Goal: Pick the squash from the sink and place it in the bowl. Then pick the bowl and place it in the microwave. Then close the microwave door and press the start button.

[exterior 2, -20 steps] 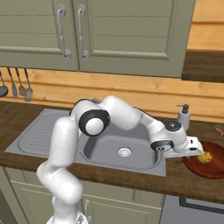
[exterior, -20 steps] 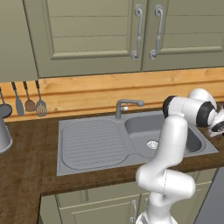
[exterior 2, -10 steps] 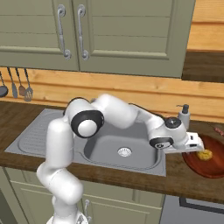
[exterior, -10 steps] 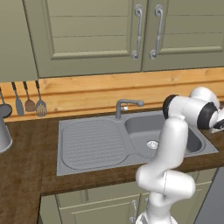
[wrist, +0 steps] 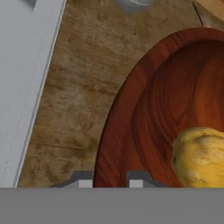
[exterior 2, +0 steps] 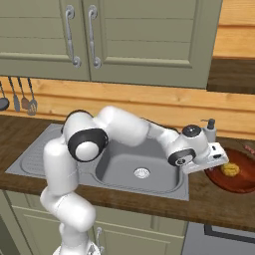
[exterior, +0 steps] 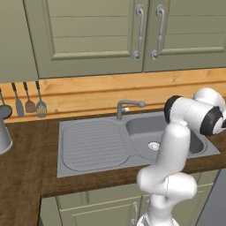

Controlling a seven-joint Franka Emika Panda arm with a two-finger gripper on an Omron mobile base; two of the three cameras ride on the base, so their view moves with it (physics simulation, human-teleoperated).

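The squash [exterior 2: 230, 170] [wrist: 201, 157], lumpy and yellow, lies inside the reddish-brown bowl [exterior 2: 240, 183] [wrist: 144, 109], held just above the wooden counter right of the sink [exterior 2: 30, 158] [exterior: 92, 145]. My gripper [exterior 2: 222, 160] [wrist: 110, 179] reaches in from the sink side at the bowl's left edge. In the hand view the bowl's rim runs between the two fingertips [wrist: 85, 178], and the gripper is shut on it. The microwave and its door are out of view.
A soap dispenser [exterior 2: 211, 130] stands at the back of the counter just behind my hand. The faucet [exterior: 128, 106] rises behind the basin, whose drain ring [exterior 2: 142, 173] is bare. Utensils [exterior: 28, 102] hang at the far left; green cabinets [exterior 2: 139, 40] hang overhead.
The bowl, with the squash in it, has risen slightly in the right base view, and my hand has risen with it. The jaws have stayed as they were.
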